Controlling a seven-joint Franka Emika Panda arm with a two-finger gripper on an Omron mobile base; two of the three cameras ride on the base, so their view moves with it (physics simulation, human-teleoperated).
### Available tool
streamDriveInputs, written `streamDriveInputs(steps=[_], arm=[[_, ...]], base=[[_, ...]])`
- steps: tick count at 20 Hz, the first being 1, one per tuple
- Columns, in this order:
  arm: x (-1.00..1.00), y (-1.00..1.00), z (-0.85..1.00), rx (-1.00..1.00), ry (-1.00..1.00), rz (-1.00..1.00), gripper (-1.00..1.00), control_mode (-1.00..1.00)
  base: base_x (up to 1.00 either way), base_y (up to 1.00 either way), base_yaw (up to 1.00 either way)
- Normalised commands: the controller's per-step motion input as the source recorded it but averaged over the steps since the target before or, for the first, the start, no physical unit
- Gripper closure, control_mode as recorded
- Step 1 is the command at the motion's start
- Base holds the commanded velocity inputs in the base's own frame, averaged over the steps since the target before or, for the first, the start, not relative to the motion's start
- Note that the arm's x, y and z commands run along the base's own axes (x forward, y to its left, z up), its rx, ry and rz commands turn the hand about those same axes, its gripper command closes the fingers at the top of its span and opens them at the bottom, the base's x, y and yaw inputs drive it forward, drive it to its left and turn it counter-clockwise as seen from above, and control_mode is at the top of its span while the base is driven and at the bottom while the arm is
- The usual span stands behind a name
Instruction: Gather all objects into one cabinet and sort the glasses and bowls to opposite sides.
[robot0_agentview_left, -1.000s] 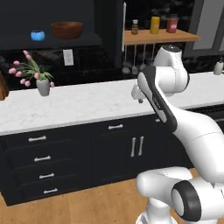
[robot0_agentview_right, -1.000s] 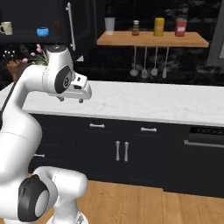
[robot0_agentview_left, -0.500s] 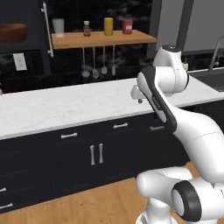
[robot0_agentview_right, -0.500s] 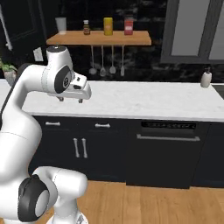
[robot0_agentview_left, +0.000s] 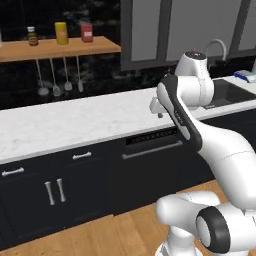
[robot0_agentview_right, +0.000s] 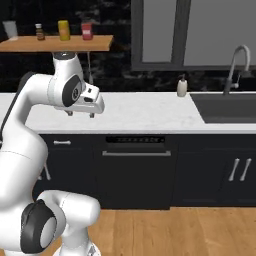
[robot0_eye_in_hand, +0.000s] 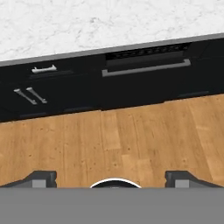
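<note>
Dark kitchen, with a wooden plank floor (robot0_eye_in_hand: 113, 140) nearest the base. Just past it, a black dishwasher (robot0_eye_in_hand: 146, 70) with a long bar handle, flanked by a black cupboard with paired handles (robot0_eye_in_hand: 28, 96) and a short-handled drawer (robot0_eye_in_hand: 43, 68). Above those fronts, a white marble counter (robot0_agentview_left: 75, 122) running the width of the room. Short of its front edge, the gripper (robot0_agentview_right: 80, 114), pointed down, fingers (robot0_eye_in_hand: 43, 178) spread wide with nothing between them. Further back on the counter, a soap bottle (robot0_agentview_right: 182, 87) beside the sink (robot0_agentview_right: 225, 107) and its curved faucet (robot0_agentview_right: 237, 65). On the wall behind, a wooden shelf (robot0_agentview_right: 55, 44) carrying small jars, utensils (robot0_agentview_left: 60, 82) hanging beneath it, and grey-framed glass panels (robot0_agentview_right: 200, 30) to one side. Cannot place the red mug, beige cup, blue bowl, brown bowl or the black wall cabinet from this stretch of kitchen. Probably a travel or search step, with no sorting begun. To do it well: hold the arm tucked and high so elbow and hand clear the counter edge; leave the fingers apart, ready for the first piece; roll the base along the counter until tableware and the tall door come into sight; stop square to them, close enough to reach without stretching.
</note>
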Motion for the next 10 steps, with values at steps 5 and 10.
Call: streamDriveInputs(steps=[5, 10], arm=[[0.00, 0.00, 0.00, 0.00, 0.00, 0.00, -1.00, 1.00], [0.00, 0.00, 0.00, 0.00, 0.00, 0.00, -1.00, 1.00]], base=[[-0.05, -0.95, -0.16], [-0.01, -0.91, -0.18]])
